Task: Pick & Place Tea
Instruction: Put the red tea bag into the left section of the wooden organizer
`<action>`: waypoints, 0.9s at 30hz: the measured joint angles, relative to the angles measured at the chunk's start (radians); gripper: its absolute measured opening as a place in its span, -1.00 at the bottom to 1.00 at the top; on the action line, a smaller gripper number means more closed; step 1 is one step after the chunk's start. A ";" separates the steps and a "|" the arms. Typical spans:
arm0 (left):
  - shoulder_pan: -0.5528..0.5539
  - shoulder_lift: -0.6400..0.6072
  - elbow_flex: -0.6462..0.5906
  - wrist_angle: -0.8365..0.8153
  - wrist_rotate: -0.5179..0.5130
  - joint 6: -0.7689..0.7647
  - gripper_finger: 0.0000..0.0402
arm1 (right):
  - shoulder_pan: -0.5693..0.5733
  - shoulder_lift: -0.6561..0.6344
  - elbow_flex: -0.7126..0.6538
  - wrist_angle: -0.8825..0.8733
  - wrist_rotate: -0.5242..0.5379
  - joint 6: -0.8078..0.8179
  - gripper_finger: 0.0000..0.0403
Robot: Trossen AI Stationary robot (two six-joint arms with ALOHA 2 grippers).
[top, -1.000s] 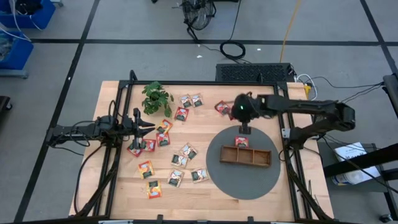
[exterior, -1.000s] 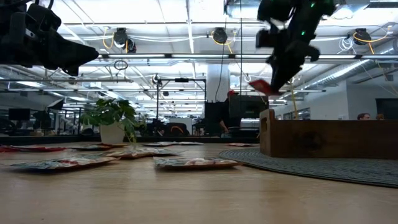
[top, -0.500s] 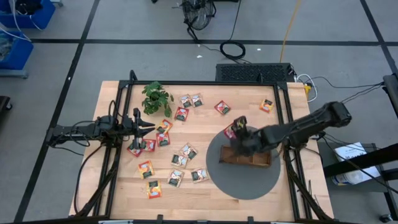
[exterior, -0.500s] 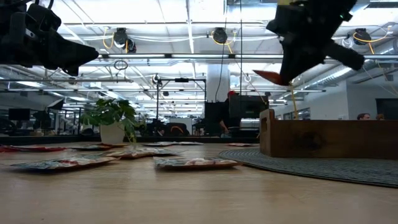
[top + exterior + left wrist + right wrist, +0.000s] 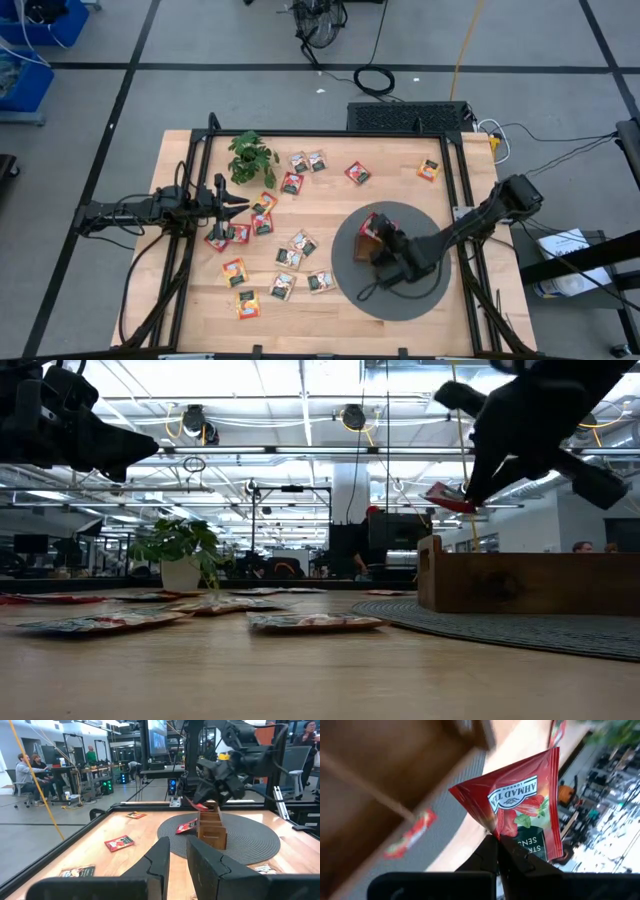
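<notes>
My right gripper [image 5: 378, 242] is shut on a red tea sachet [image 5: 520, 800] and hovers above the left end of the brown wooden tray [image 5: 366, 244], which stands on the round grey mat [image 5: 420, 295]. In the low view the sachet [image 5: 450, 498] hangs a little above the tray's wall [image 5: 530, 582]. Another red sachet [image 5: 186, 826] lies flat on the mat beside the tray. My left gripper [image 5: 236, 203] waits at the table's left, open, with nothing between its fingers. My right gripper pinches the red sachet between its two fingers [image 5: 492, 851] at one edge, close to a corner [image 5: 506, 832]. The fingers slant down from the table's right side. The sachet sticks out beyond the fingertips, lifted clear above the tray.
Several more sachets [image 5: 283, 285] lie scattered on the wooden table left of the mat, and two lie near the far edge [image 5: 357, 172] [image 5: 428, 169]. A small green plant [image 5: 250, 155] stands at the far left. Black rails frame the table.
My right gripper has swung from the far side of the table toward the near edge and sunk over the tray's left end, rolling as it went. It has stayed shut on the red sachet, which went with it and now points another way.
</notes>
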 joint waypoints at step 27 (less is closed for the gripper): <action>0.000 0.000 0.000 0.000 0.000 0.000 -0.64 | 0.005 0.196 0.051 -0.144 -0.029 -0.196 -1.00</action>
